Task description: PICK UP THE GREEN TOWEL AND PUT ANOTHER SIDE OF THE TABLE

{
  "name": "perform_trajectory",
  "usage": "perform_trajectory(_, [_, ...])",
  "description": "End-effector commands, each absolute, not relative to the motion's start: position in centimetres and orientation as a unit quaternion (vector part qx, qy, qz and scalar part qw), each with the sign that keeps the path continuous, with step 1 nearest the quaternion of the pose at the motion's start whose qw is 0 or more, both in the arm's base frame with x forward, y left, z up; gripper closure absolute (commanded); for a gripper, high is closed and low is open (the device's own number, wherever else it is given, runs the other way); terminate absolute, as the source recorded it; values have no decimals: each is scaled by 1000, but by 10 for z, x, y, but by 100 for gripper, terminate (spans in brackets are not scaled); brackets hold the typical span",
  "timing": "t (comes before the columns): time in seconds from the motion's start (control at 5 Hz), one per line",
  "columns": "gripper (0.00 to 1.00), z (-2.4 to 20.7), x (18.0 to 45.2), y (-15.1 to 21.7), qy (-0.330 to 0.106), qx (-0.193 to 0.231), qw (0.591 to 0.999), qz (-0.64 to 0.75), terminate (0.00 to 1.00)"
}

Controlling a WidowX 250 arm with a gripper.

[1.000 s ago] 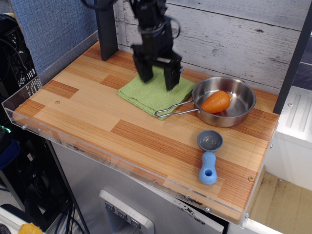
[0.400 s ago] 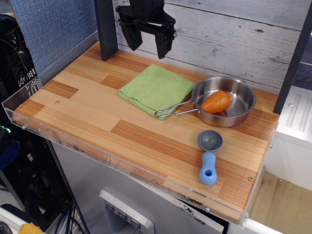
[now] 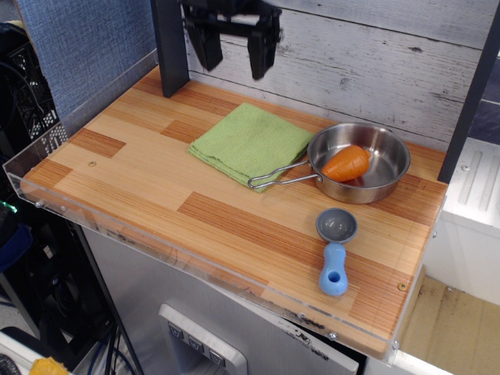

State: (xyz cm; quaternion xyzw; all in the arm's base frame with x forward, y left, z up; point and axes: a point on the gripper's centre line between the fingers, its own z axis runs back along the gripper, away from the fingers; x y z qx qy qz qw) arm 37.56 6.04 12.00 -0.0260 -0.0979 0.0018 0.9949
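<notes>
The gripper (image 3: 233, 55) hung high at the back of the table (image 3: 141, 183), its two fingers spread apart and holding nothing, well above the wood and slightly behind the towel (image 3: 250, 143); the towel lay flat and folded toward the rear middle of the table, its right edge just beside the pan (image 3: 361, 162) and lying under the pan's wire handle (image 3: 280, 176); the pan held a carrot (image 3: 346, 163), and a blue scoop (image 3: 334, 250) lay near the front right, well apart from the towel. The grasp appeared not yet made; for a clean pick, the fingers should descend over the towel's left or rear portion, away from the wire handle, and press down to the wood before closing so that all folded layers pinch together; a lift started too near the handle could drag or tip the pan; the open left half of the table offered the obvious place to set it.
</notes>
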Motion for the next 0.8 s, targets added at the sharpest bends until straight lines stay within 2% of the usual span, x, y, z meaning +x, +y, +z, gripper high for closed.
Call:
perform_trajectory(0.0, [0,164,359,41,-148,-30,988,-5,0])
perform_trajectory(0.2, [0,166,354,37,-137,-12,990,-6,0])
perform_trajectory(0.4, [0,166,354,37,-137,-12,990,-6,0])
perform_trajectory(0.6, [0,166,354,37,-137,-12,990,-6,100])
